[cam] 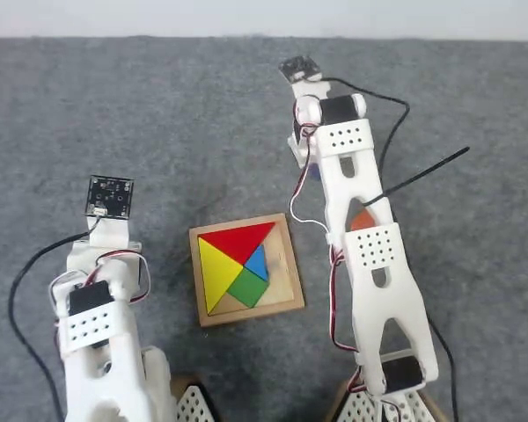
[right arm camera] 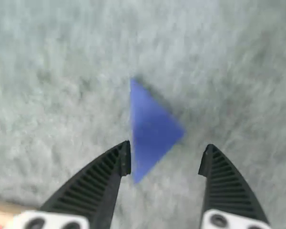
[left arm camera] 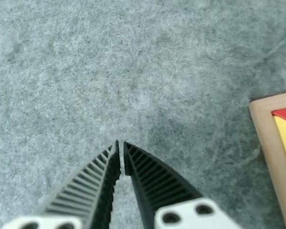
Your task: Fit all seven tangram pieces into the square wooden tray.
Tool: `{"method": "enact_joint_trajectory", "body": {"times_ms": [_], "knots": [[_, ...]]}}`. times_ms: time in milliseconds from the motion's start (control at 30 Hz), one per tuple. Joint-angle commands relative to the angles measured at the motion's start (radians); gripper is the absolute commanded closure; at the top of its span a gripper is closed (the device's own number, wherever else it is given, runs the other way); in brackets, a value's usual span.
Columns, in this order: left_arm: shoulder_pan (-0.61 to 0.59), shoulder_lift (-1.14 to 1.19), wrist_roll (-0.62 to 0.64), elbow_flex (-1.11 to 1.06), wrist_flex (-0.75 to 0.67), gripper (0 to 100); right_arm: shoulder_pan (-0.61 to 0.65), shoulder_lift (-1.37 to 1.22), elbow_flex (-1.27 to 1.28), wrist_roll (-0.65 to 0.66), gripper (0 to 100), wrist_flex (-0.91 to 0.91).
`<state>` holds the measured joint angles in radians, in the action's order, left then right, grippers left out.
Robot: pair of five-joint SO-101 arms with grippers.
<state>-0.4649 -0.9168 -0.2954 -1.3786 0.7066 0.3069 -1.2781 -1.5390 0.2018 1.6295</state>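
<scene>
Bare grey tabletop is seen across the far left and between the two arms beyond the tray; passage there is unobstructed. Right of the tray the surface is overhung by the stretched right arm, an orange piece is partly covered beneath it, and a black cable is strung across. The blue triangle is flanked by the spread right end effector. The left end effector is closed over bare surface, near the tray's corner.

Tally: one tray, six pieces, two arms: left arm, right arm.
In tray, four: red piece, yellow piece, blue piece, green piece. Loose, two: blue triangle at tray's 1 o'clock, orange piece at 2 o'clock.
</scene>
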Motion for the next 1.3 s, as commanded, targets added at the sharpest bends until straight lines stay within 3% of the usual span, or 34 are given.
{"method": "enact_joint_trajectory", "body": {"times_ms": [0,200,433,867,1133,1267], "knots": [[-0.006,-0.025,-0.009,0.007,-0.021,99,0.002,0.028,-0.029,0.009,75.3,-0.168],[-0.006,-0.025,-0.009,0.007,-0.021,99,0.035,-0.093,-0.034,0.012,77.9,-0.289],[-0.006,-0.025,-0.009,0.007,-0.021,99,0.019,-0.079,-0.034,0.017,99.0,-0.162],[-0.006,-0.025,-0.009,0.007,-0.021,99,0.024,0.01,-0.035,0.109,97.2,0.148],[-0.006,-0.025,-0.011,0.007,-0.02,99,0.024,0.166,0.068,0.083,96.8,0.17],[-0.006,-0.025,-0.011,0.007,-0.021,99,0.016,0.297,0.242,0.012,86.1,0.17]]}}
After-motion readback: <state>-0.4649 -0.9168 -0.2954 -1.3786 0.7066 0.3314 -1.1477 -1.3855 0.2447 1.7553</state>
